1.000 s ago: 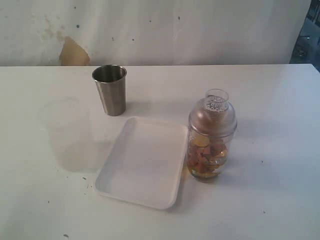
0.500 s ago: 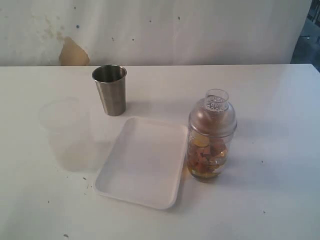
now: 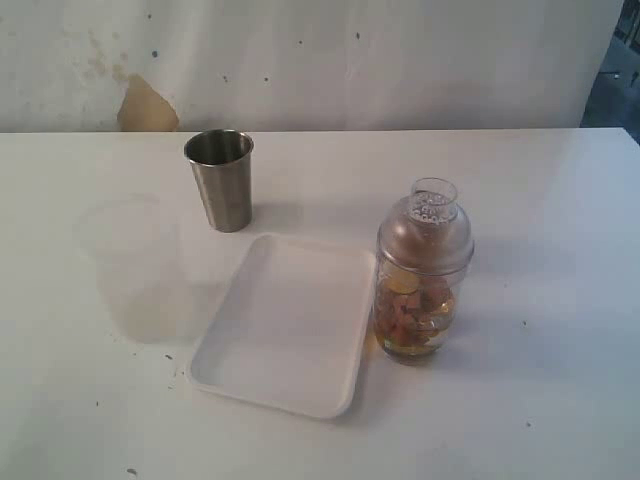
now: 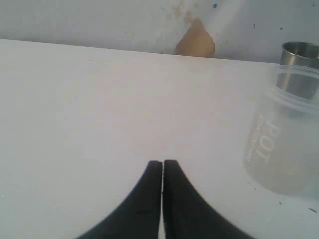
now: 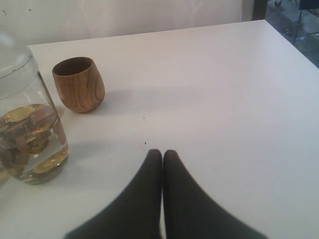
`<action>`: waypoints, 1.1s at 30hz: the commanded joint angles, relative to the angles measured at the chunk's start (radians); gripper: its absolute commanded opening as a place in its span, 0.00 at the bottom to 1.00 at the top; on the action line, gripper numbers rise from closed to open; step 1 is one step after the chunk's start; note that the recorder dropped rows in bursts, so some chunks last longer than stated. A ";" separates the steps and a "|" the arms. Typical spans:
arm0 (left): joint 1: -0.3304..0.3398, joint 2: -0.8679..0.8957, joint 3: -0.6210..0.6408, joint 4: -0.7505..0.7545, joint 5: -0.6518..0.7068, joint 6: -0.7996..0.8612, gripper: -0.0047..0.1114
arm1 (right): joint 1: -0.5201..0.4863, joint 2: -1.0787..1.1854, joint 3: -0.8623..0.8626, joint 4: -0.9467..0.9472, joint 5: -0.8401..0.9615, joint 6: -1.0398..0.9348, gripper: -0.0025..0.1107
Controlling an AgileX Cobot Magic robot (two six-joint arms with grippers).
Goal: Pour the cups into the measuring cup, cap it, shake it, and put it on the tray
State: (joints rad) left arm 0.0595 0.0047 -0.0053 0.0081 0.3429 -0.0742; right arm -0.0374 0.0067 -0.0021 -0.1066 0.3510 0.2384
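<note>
Both clenched on nothing, left gripper (image 4: 162,164) and right gripper (image 5: 162,153) over the counter (image 3: 560,250), capped measuring cup (image 5: 30,134) nearest the right gripper, just beside the tray (image 3: 280,330), wooden cup (image 5: 79,83) farther ahead, frosted cup (image 4: 281,144) near the left gripper, steel tumbler (image 4: 299,69) beyond it.

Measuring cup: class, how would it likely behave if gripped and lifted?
The measuring cup is probably bottom-heavy, since liquid and pieces sit in its lower part. Its smooth clear wall may slip. Being tall, it might tip if pushed high.
</note>
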 commanded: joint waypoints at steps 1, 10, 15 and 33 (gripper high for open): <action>0.003 -0.005 0.005 0.001 -0.005 0.003 0.05 | -0.004 -0.007 0.002 -0.001 -0.006 -0.004 0.02; 0.003 -0.005 0.005 0.001 -0.005 0.003 0.05 | -0.004 -0.007 0.002 0.014 -0.307 0.017 0.02; 0.003 -0.005 0.005 0.001 -0.005 0.003 0.05 | -0.004 -0.007 0.002 0.049 -0.592 0.133 0.02; 0.003 -0.005 0.005 0.001 -0.005 0.003 0.05 | -0.004 0.327 0.002 -0.434 -0.948 0.371 0.94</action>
State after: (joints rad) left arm 0.0595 0.0047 -0.0053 0.0081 0.3429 -0.0723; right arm -0.0374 0.2105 -0.0021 -0.4241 -0.5116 0.5603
